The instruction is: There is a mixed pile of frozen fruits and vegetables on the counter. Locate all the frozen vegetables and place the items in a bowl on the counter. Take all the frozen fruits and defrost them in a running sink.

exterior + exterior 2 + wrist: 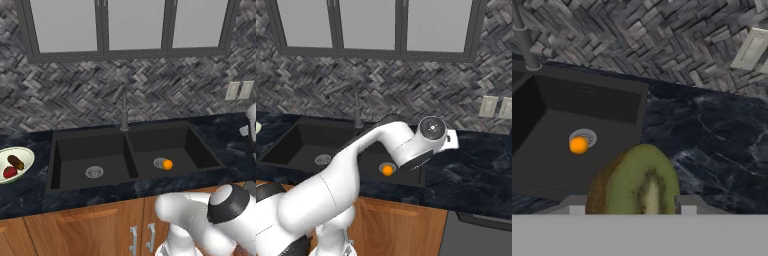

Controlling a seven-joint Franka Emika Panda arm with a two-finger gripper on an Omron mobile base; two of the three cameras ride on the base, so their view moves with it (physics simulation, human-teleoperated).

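Left base view: the bowl on the tabletop held two vegetables. Right base view: an orange ball lay by the sink drain. Hand view: the tool was clamped on a kiwi half; the ball lay ahead-left.

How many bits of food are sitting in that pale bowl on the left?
2: a red round one at the near side of the bowl and a dark brown oblong one just behind it. The picture's edge hides part of the bowl.
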